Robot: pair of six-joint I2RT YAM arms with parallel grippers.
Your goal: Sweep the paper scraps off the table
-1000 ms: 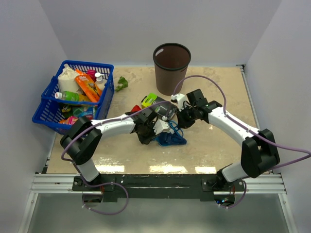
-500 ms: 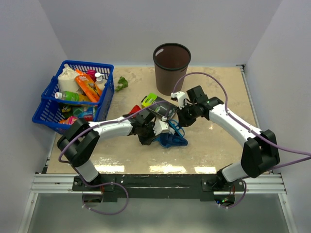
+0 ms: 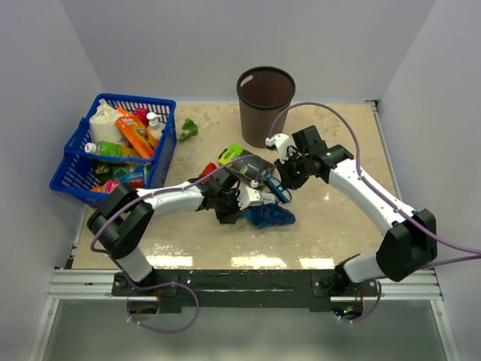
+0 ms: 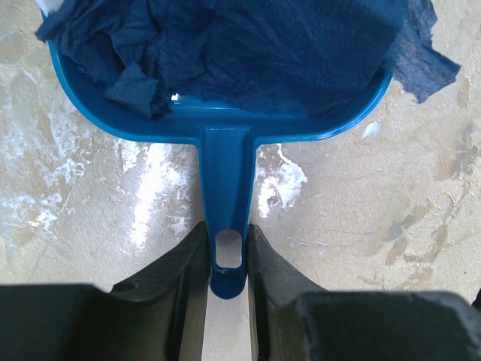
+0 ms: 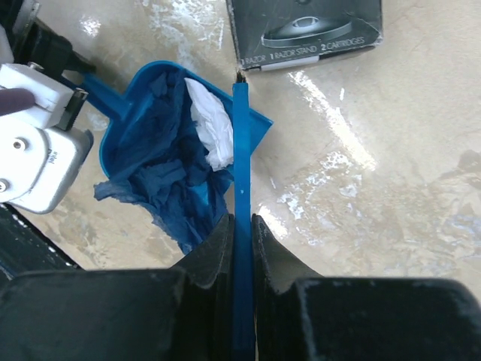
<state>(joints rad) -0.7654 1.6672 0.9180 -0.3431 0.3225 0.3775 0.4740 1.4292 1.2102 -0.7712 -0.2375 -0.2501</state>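
Firmly, the left gripper (image 4: pixel 228 259) clamped the dustpan (image 4: pixel 225 162) by its handle, paper scraps (image 4: pixel 248 53) piled just ahead; the right gripper (image 5: pixel 242 244) pinched a blue sweeper (image 5: pixel 242 143).

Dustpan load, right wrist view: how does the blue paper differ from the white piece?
The blue paper is far bigger than the white paper and covers most of the dustpan. The blue paper hangs past the pan's edge, while the white paper lies wholly inside it, beside the blue stick. Both are crumpled and sit in the pan.
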